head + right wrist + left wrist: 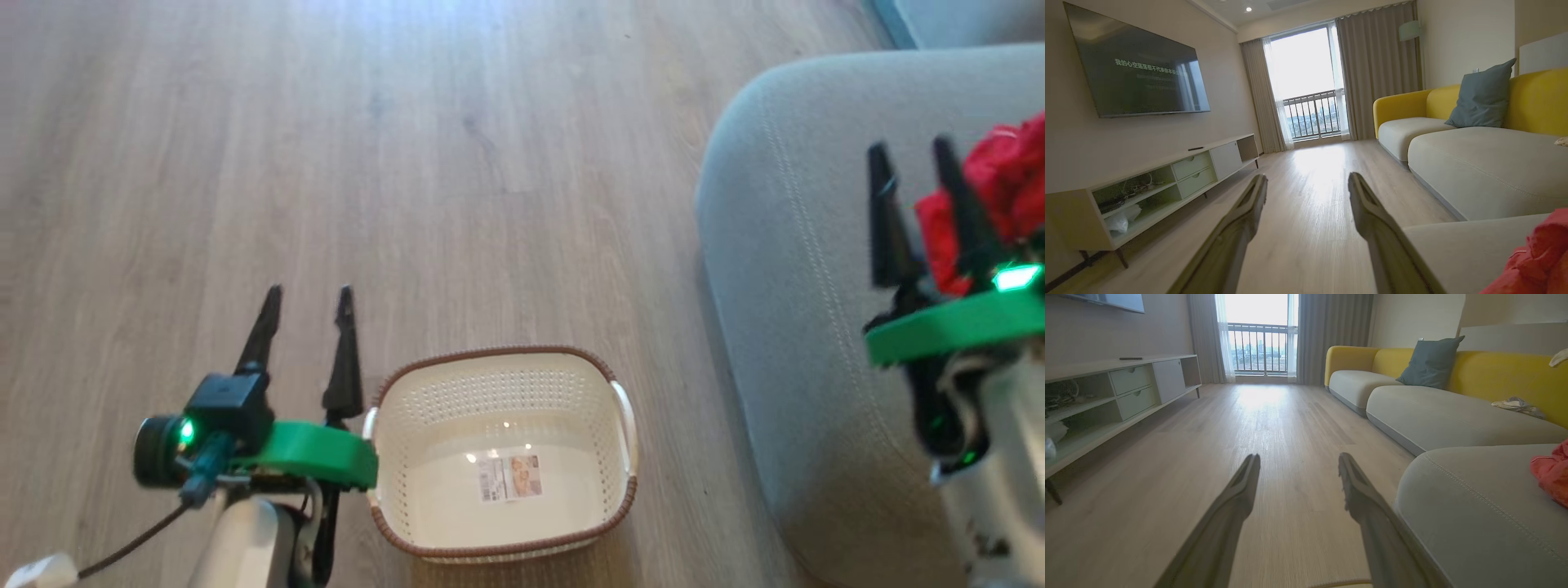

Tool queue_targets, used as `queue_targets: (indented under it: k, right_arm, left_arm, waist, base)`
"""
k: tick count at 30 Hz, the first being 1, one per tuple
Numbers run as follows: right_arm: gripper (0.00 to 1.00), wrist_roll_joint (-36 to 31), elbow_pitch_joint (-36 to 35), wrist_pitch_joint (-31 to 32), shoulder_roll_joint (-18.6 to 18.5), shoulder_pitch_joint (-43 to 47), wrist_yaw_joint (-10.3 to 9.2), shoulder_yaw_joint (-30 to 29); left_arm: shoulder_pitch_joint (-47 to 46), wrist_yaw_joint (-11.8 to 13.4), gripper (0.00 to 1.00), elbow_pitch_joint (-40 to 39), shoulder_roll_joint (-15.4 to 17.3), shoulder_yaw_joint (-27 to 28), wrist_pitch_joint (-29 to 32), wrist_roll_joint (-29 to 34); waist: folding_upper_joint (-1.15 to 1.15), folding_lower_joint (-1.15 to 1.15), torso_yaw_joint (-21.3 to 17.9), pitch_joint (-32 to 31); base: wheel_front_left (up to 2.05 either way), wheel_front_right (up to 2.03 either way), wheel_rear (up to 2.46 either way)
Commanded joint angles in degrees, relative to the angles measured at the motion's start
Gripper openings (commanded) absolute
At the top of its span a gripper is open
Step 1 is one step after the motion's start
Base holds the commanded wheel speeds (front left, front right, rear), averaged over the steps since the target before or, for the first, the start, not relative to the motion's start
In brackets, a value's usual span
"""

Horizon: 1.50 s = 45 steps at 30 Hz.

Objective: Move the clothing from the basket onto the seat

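Wood floor (pixel 408 163), with the grey seat (pixel 784 286) at the right carrying the red clothing (pixel 1008 188).
The seat's rounded corner lies near the cream basket (pixel 490 384), which stands upright on the floor, a label sticker (pixel 509 478) showing on its bare bottom. The clothing lies bunched on the seat, well apart from the basket. The left gripper (pixel 309 294) hangs just left of the basket, jaws apart, holding nothing. The right gripper (pixel 910 151) hangs over the seat beside the clothing, jaws apart too.

basket (pixel 490 384) open from above, floor (pixel 408 163) free ahead, clothing (pixel 1008 188) seemingly blocking right of seat (pixel 800 245)
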Motion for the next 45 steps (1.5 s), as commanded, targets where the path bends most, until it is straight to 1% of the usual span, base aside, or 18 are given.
queue_targets:
  k: [1, 4, 9, 17, 20, 24, 30, 34, 45]
  right_arm:
    - [1.0, -0.6, -2.2, -0.4, 0.0, -0.2, -0.01, 0.6]
    - [1.0, -1.7, -2.9, -0.4, 2.2, 2.8, -0.01, 0.6]
    - [1.0, -2.5, -3.6, -0.4, 6.5, 7.5, -0.01, -1.0]
    - [1.0, -6.5, -2.2, -0.4, 10.8, 12.7, -0.01, -2.9]
    - [1.0, -7.9, -1.5, -0.4, 11.7, 14.1, -0.01, -3.2]
    - [1.0, -8.4, -0.9, -0.4, 12.6, 15.1, -0.01, -3.9]
    - [1.0, -9.5, -0.4, -0.4, 13.2, 15.2, -0.01, -3.8]
    - [1.0, -9.7, -0.2, -0.4, 13.3, 15.2, -0.01, -3.5]
    - [1.0, -9.9, 0.0, -0.4, 13.5, 14.8, -0.01, -3.6]
  left_arm:
    - [-1.0, 0.6, 1.0, -2.2, 0.2, 2.5, -0.3, -0.4]
    - [0.0, 1.9, 1.0, -2.3, 0.2, 3.7, -0.3, -2.2]
    - [1.3, 2.0, 1.0, -2.0, 0.2, 4.7, -0.3, -2.1]
    - [2.8, 0.3, 1.0, 0.0, 0.2, 4.4, -0.3, 0.1]
    - [3.1, -0.2, 1.0, 1.1, 0.2, 4.3, -0.3, -0.4]
    - [3.3, -1.6, 1.0, 2.7, 0.2, 3.9, -0.3, -0.7]
    - [3.5, -3.0, 1.0, 3.0, 0.2, 4.5, -0.3, -3.3]
    - [3.5, -4.1, 1.0, 3.0, 0.2, 4.6, -0.3, -3.5]
    - [3.5, -5.2, 1.0, 2.4, 0.2, 4.8, -0.3, -3.7]
  waist:
    - [0.0, 0.01, 1.3, -0.8]
    - [0.0, 0.01, 2.7, -1.2]
    - [0.0, 0.01, 4.6, -1.6]
    - [0.0, 0.01, 5.9, -1.6]
    - [0.0, 0.01, 6.1, -1.5]
    - [0.0, 0.01, 6.2, -1.3]
    - [0.0, 0.01, 6.2, -1.3]
    - [0.0, 0.01, 6.2, -1.3]
    - [0.0, 0.01, 6.1, -1.4]
  base:
    - [0.0, 0.0, 0.0]
    - [0.0, 0.0, 0.0]
    - [0.0, 0.0, 0.0]
    - [0.0, 0.0, 0.0]
    - [0.0, 0.0, 0.0]
    - [0.0, 0.0, 0.0]
    - [0.0, 0.0, 0.0]
    - [0.0, 0.0, 0.0]
    - [0.0, 0.0, 0.0]
